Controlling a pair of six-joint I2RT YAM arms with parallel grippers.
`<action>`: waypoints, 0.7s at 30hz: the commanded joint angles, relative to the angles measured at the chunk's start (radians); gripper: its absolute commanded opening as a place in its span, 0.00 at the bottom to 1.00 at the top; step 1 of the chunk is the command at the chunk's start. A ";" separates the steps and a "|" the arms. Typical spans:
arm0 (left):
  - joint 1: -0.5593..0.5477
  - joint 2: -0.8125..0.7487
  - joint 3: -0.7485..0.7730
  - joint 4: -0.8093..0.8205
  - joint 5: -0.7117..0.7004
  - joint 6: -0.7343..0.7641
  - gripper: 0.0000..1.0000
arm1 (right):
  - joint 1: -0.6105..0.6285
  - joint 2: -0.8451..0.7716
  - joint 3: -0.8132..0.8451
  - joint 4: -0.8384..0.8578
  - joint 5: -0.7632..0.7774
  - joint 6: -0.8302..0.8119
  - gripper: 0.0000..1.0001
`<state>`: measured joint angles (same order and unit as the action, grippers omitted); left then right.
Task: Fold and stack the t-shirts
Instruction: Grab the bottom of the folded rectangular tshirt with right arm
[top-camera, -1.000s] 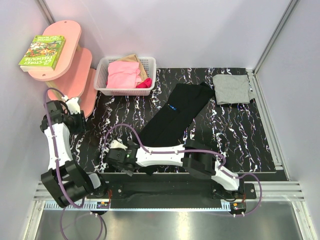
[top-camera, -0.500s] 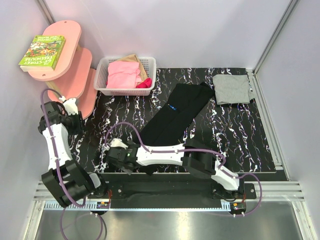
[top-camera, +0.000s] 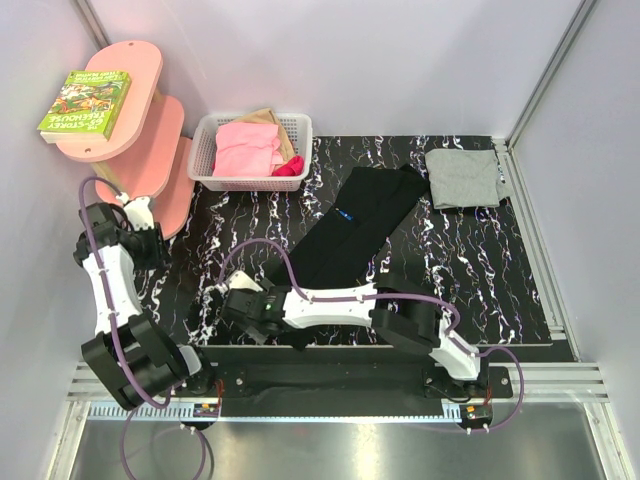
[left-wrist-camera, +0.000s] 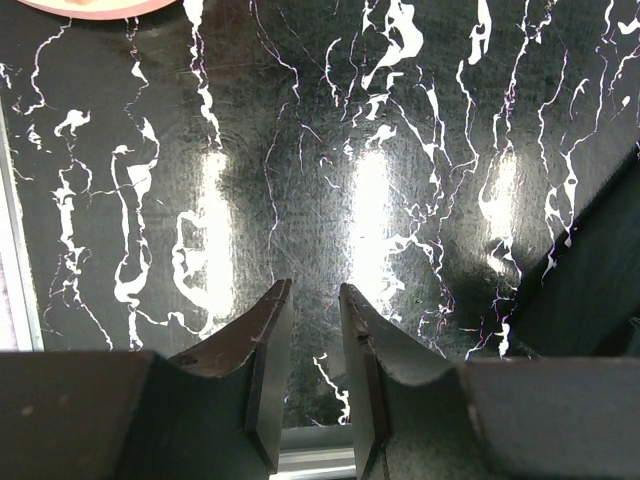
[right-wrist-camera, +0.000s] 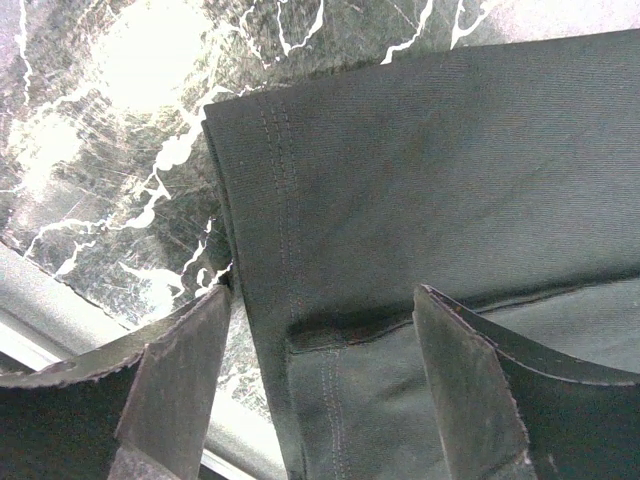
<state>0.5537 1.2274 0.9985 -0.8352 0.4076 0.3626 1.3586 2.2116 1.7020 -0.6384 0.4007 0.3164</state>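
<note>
While the right arm stretches low along the near edge toward 8 o'clock, the right gripper (right-wrist-camera: 320, 300) stands with jaws apart astride the hemmed corner of the black t-shirt (top-camera: 355, 235). The shirt slants from 7 to 1 o'clock across the table (top-camera: 470, 270). At 9 o'clock the folded-up left arm's left gripper (left-wrist-camera: 312, 300) hangs over the tabletop, its jaws narrowly apart and holding nothing. The grey t-shirt (top-camera: 462, 178) lies folded at 2 o'clock, and a basket (top-camera: 205, 150) sits at 11.

- A pink tiered shelf (top-camera: 140, 110) stands at the far left, beside the table
- A green-covered book (top-camera: 86, 103) lies flat on its top tier
- A white slatted basket (top-camera: 203, 158) sits at the far edge of the black white-veined table (top-camera: 470, 270), holding pink cloth (top-camera: 245, 148), a tan piece (top-camera: 262, 117) and something magenta (top-camera: 290, 166)
</note>
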 joint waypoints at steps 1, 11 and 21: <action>0.012 0.012 0.048 0.022 0.031 0.013 0.30 | -0.016 0.057 -0.107 -0.115 -0.013 -0.010 0.80; 0.025 0.018 0.054 0.024 0.056 0.009 0.30 | -0.018 0.077 -0.108 -0.168 0.024 -0.020 0.56; 0.031 0.012 0.058 0.022 0.065 0.012 0.30 | -0.016 0.089 -0.025 -0.254 -0.010 0.007 0.04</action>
<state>0.5770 1.2457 1.0145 -0.8356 0.4324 0.3660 1.3575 2.2143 1.7000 -0.7147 0.4099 0.3107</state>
